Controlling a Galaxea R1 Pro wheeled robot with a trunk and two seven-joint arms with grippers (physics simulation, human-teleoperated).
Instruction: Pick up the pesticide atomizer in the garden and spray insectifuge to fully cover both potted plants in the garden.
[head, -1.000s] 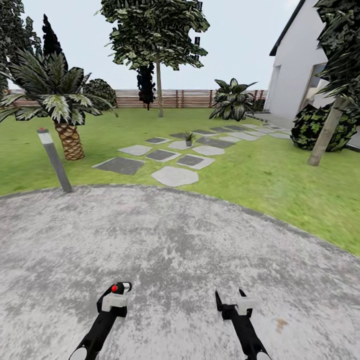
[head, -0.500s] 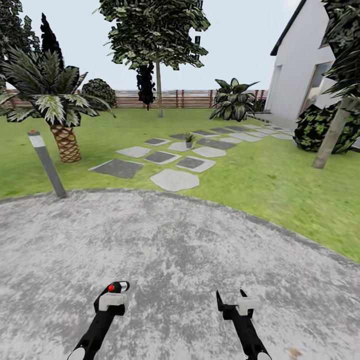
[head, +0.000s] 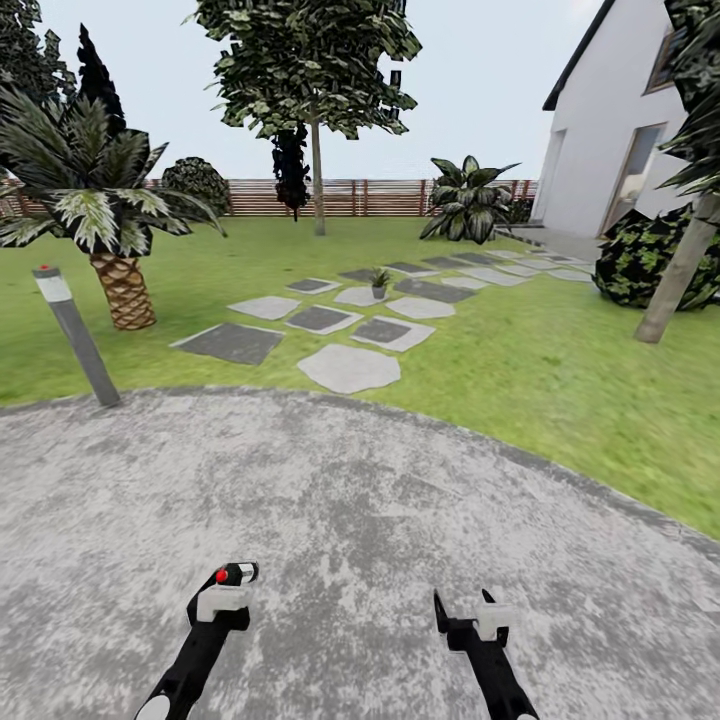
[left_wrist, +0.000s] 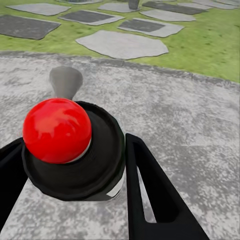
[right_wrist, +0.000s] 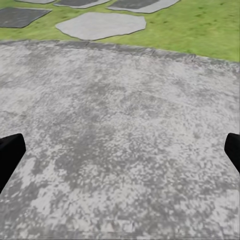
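My left gripper hangs low over the round grey patio, shut on the pesticide atomizer. In the left wrist view the atomizer shows end-on as a dark round cap with a red knob and a bit of white body below, and the black fingers press its sides. One potted plant, a small green rosette in a grey pot, stands far ahead on the stepping stones. The second potted plant is out of view. My right gripper is open and holds nothing.
A grey lamp post leans at the patio's left edge, with a palm behind it. Further off are a tree, a broad-leaved shrub and the brown fence. At the right stand a white house, a bush and a trunk.
The whole picture has shifted: the lamp post and palm slid left and the trunk slid right, so the camera moved. Both grippers keep their pose, the left still shut on the atomizer.
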